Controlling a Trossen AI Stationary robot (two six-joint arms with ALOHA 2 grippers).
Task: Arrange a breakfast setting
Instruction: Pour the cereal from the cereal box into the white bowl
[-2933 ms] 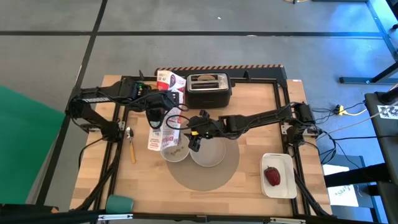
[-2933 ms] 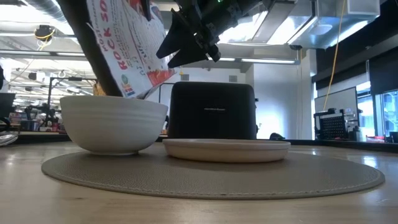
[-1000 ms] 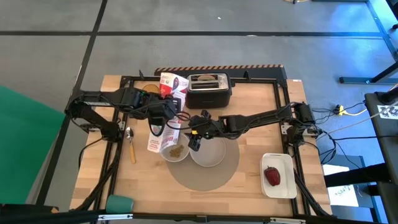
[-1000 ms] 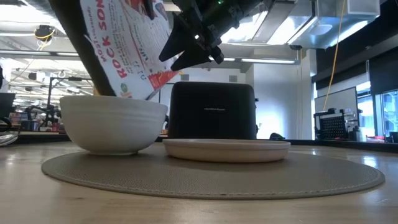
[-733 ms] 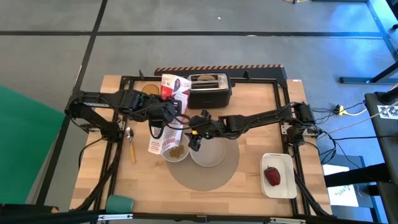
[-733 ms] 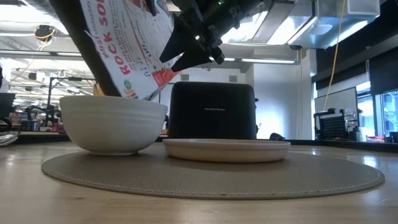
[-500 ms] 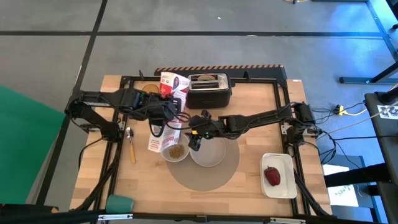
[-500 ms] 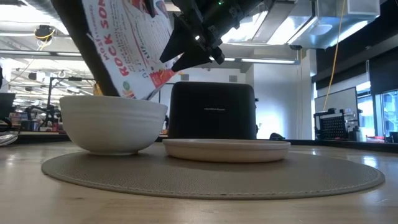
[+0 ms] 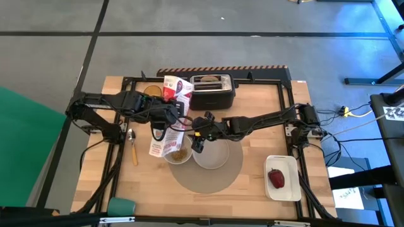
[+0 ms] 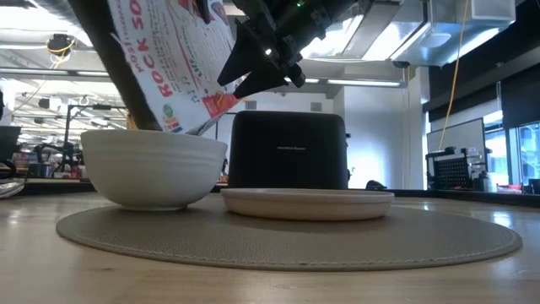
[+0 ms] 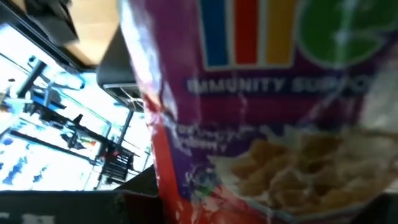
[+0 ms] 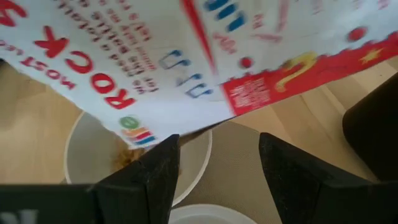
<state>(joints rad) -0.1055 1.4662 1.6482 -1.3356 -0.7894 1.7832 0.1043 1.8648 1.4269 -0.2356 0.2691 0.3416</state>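
My left gripper [image 9: 165, 118] is shut on a white and red cereal bag [image 9: 165, 140], tilted mouth-down over the white bowl [image 9: 178, 153]. The bowl has brown cereal in it and stands on the round grey mat [image 9: 208, 173] beside the small white plate [image 9: 211, 155]. My right gripper [image 9: 197, 145] is open, just right of the bag's lower end [image 12: 186, 134], above the bowl [image 12: 87, 162]. The wooden-handled spoon [image 9: 132, 145] lies on the table left of the bowl. The red fruit [image 9: 276, 178] lies on the white tray [image 9: 287, 165]. What is most likely an amber tumbler shows behind the bag. My left gripper holds the cereal bag around its middle [image 9: 169, 126], coming from the table's left. The bag is lifted clear and slants, its lower end [image 10: 190, 118] over the bowl [image 10: 152, 169]. The bag fills the left wrist view [image 11: 280, 124] and hides the fingers. My right gripper: one fingertip [image 12: 169, 143] is at the bag's lower edge; whether it touches, I cannot tell.
The black toaster [image 9: 211, 89] stands at the far edge behind the plate. A round amber thing [image 9: 151, 90] lies left of it, behind the bag. A teal cup [image 9: 121, 205] lies at the near left corner. Dark frame rails run along the table's edges.
My left gripper has shifted the tilted bag slightly back and forth over the bowl, ending a little toward the table's right. The bag stays mouth-down over the bowl.
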